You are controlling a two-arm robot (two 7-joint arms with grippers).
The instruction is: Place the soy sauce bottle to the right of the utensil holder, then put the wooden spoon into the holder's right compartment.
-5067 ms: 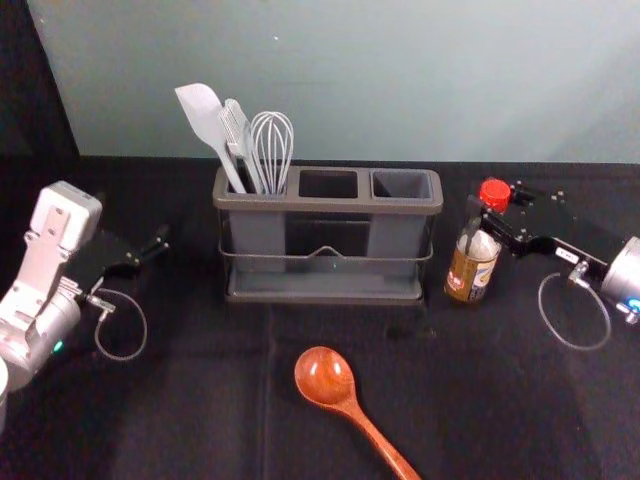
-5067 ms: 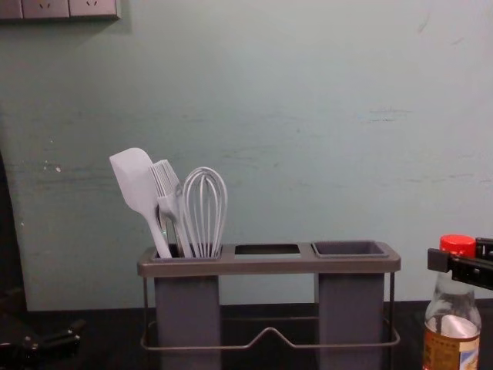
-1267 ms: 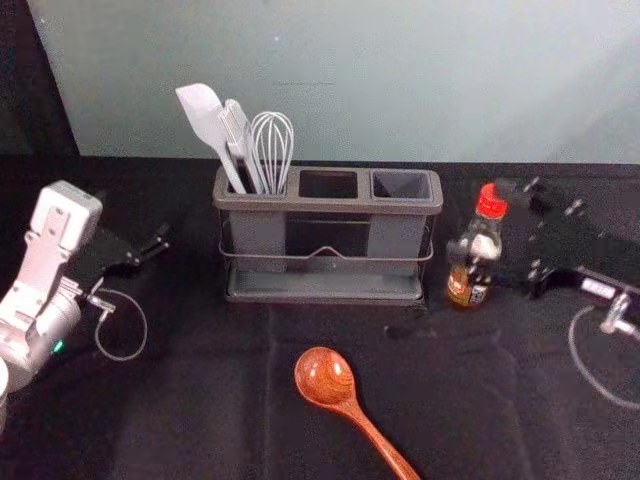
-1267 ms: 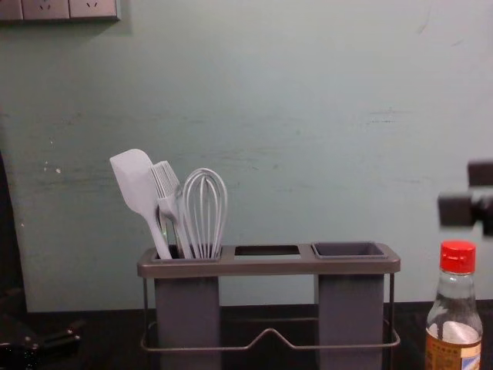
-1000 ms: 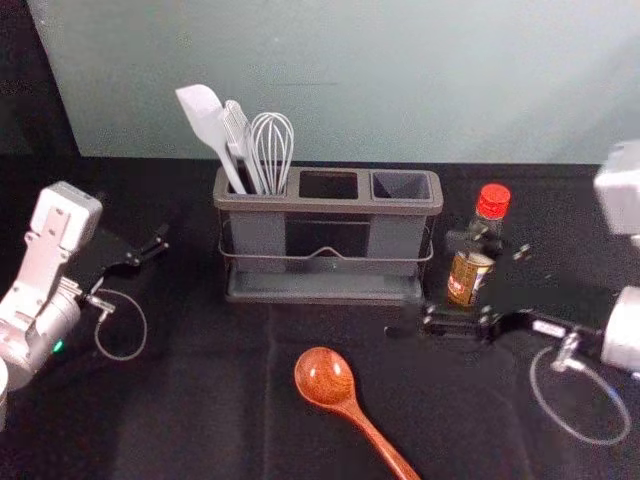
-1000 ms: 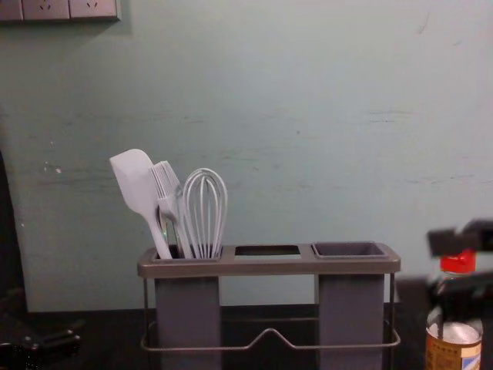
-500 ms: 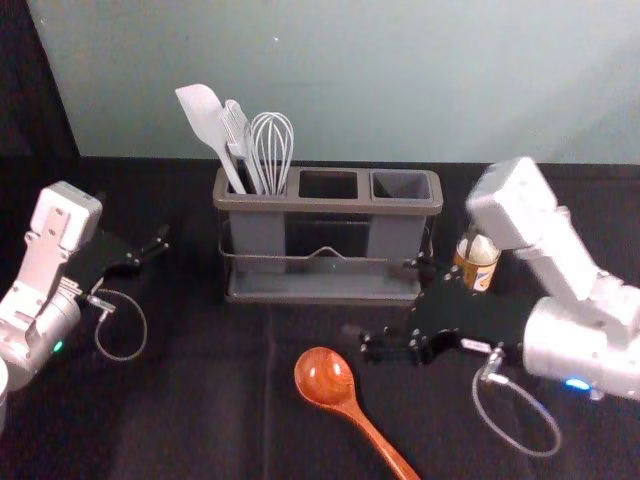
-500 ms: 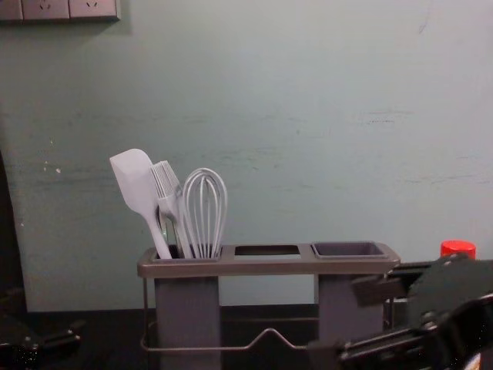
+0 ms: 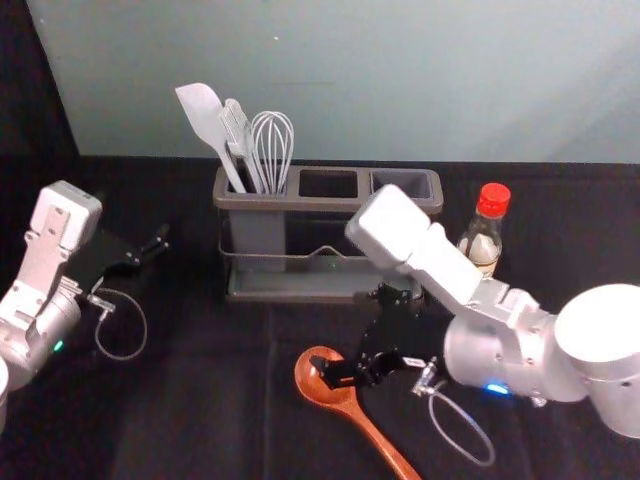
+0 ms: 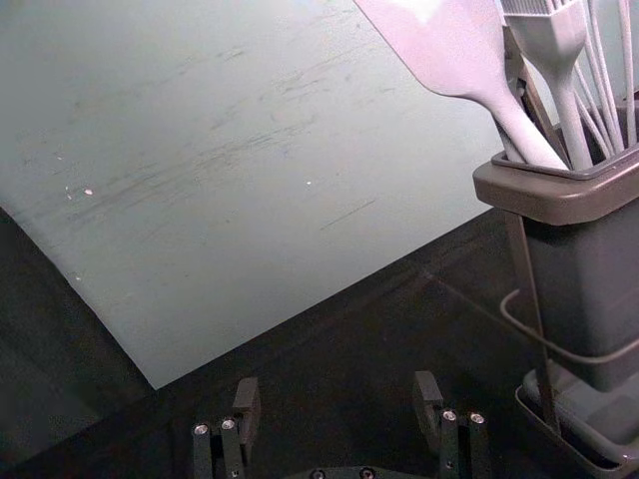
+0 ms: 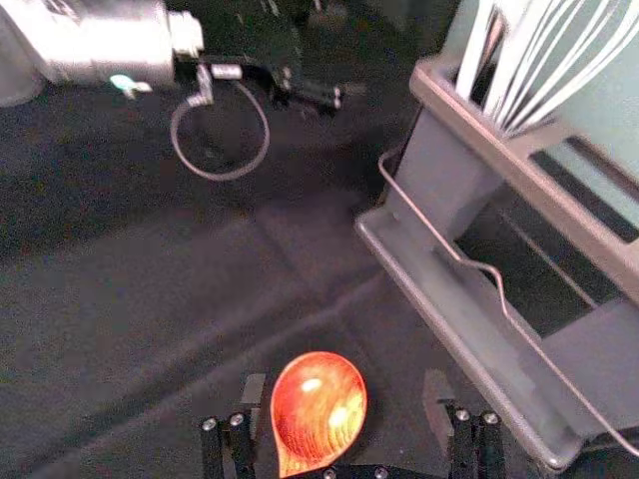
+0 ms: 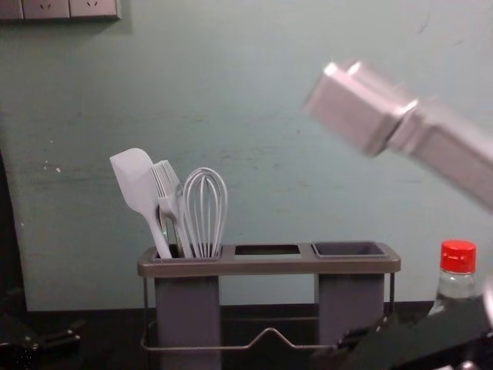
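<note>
Reddish-brown wood, glossy in the bowl [image 9: 316,391]: the wooden spoon [image 9: 356,412] lies at my right gripper [image 9: 346,328]. Its long axis runs aslant. The bowl is at the far end, leftward, and the handle [image 9: 382,441] points back toward my body and to the right, passing on the near side of my hand.

I have my right fingers spread wide, reaching leftward, with hold of nothing. In the head view the nearer finger crosses over the bowl; whether it touches the wood I cannot tell. My right wrist view puts the bowl between the two fingers, closer to one than to the other.

Beyond my hand stands the utensil holder [image 9: 300,204], lengthwise from left to right. Its right compartment [image 9: 412,183] is farther off and to the right of my fingertips. The left compartment holds a spatula [image 9: 205,115], a brush [image 9: 237,130] and a whisk [image 9: 272,150], handles down.

The soy sauce bottle [image 9: 487,230], red-capped, stands upright beyond my hand and to its right, just beside the holder's right end, its lower part hidden behind my arm. Well off to the left, my left gripper [image 9: 156,247] is parked, fingers apart.
</note>
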